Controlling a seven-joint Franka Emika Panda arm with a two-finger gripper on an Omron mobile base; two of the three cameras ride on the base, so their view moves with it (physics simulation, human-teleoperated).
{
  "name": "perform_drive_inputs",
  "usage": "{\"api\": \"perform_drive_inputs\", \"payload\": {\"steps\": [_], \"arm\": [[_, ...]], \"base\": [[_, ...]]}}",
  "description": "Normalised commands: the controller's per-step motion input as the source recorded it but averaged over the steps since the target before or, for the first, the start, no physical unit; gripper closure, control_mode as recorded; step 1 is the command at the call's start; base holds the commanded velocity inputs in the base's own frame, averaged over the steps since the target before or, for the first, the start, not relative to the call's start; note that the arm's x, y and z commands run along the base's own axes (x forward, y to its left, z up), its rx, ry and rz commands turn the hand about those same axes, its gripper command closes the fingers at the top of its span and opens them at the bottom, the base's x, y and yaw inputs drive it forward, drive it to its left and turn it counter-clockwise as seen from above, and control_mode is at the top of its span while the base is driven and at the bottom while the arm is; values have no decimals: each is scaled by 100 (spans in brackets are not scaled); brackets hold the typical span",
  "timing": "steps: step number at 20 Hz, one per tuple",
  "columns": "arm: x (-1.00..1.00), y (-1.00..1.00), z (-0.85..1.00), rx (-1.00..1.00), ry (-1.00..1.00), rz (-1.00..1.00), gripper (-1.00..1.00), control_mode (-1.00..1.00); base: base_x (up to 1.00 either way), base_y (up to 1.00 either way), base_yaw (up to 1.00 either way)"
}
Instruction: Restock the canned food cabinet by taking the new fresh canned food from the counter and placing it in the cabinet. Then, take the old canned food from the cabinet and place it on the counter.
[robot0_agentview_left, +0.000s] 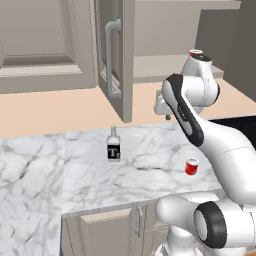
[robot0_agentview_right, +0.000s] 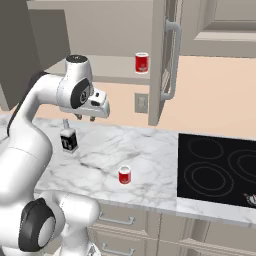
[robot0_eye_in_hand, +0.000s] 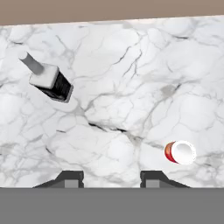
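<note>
The arm's wrist covers most of the can on the cabinet shelf, leaving just its top. The gripper is small, its jaw gap unreadable. Picture edges crop the stovetop.

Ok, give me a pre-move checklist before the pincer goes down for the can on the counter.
1. Pincer empty and open: ok.
2. Red can upright on the counter: ok.
3. Space around the can; bottle stands well apart: ok.
4. Pincer centred over the can: not ok; in the hand view it lies off to the right.
5. Cabinet door open: ok.
6. Shelf room beside the other can: ok.
</note>
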Motion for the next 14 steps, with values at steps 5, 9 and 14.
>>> {"api": "perform_drive_inputs", "payload": {"steps": [5,9,14], "arm": [[-9,-50,-15,11,3,-5,-100,-100],[-14,-89,-90,3,1,-3,-100,-100],[-1,-46,-99,-10,-5,1,-100,-100]], "base": [[0,0,0],[0,0,0],[0,0,0]]}}
